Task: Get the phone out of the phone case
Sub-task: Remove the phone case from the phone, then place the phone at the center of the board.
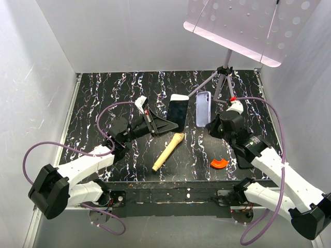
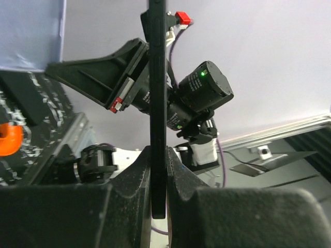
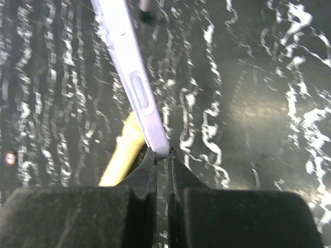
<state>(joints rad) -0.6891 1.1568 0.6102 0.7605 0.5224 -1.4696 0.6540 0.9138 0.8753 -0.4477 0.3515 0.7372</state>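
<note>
Above the marbled table (image 1: pixel 103 93), the phone (image 1: pixel 177 111), pinched by the left gripper (image 2: pixel 158 157), and the phone case (image 1: pixel 203 108), pinched by the right gripper (image 3: pixel 162 155), hang apart, long axes pointing away from the bases; a wooden stick (image 1: pixel 168 151) and an orange piece (image 1: pixel 218 164) lie nearer.

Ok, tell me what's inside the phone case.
No phone: the phone sits apart, clamped in the left gripper. The phone case, pinched by the right gripper, looks like a bare lavender shell. The right wrist view shows only its edge, hiding the hollow.
</note>
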